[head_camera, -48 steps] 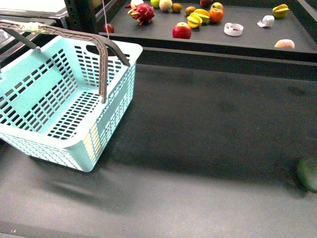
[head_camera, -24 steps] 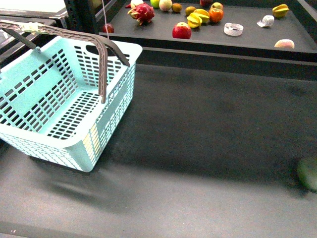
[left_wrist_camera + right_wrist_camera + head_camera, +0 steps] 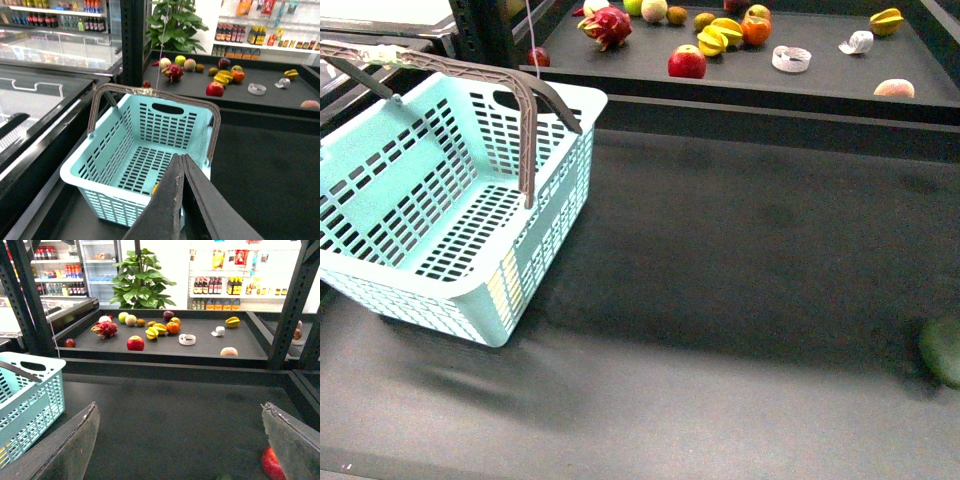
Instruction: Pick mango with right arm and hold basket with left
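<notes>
Basket [image 3: 440, 200]: pale blue, slotted, on left of dark desk [image 3: 740, 260], handles raised.
Mango [image 3: 156, 189]: only a yellow-orange patch shows, low in the basket's near corner, partly hidden.
Left claw [image 3: 180, 159]: pressed together, empty, above the basket's near rim.
Right claw [image 3: 180, 407]: spread wide, empty, over the desk.

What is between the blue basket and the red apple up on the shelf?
Only bare dark table and the shelf's front edge separate the basket from the red apple, seen in the front view.
</notes>
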Robot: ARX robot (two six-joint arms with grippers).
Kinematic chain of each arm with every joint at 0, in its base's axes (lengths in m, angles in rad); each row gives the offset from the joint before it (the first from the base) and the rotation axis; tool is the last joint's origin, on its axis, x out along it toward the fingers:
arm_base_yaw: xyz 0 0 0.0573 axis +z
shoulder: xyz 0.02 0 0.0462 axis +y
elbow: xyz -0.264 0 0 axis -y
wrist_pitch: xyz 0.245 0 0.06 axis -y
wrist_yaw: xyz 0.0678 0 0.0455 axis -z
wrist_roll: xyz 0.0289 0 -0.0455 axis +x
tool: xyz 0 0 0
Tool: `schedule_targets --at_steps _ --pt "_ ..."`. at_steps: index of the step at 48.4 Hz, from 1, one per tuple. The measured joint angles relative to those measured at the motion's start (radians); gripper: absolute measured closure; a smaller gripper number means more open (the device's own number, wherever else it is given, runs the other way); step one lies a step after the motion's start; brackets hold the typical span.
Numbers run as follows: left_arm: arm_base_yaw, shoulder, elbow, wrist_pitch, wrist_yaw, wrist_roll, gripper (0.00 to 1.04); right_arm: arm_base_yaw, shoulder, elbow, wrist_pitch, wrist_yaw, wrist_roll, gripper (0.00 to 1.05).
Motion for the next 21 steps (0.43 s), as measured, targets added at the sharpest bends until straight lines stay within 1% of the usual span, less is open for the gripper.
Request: schedule_targets --at_steps 21 --pt "0.0 -0.019 0.0 -0.008 0.0 0.0 1.01 0.0 0.0 0.0 0.0 0.0 0.0 0.08"
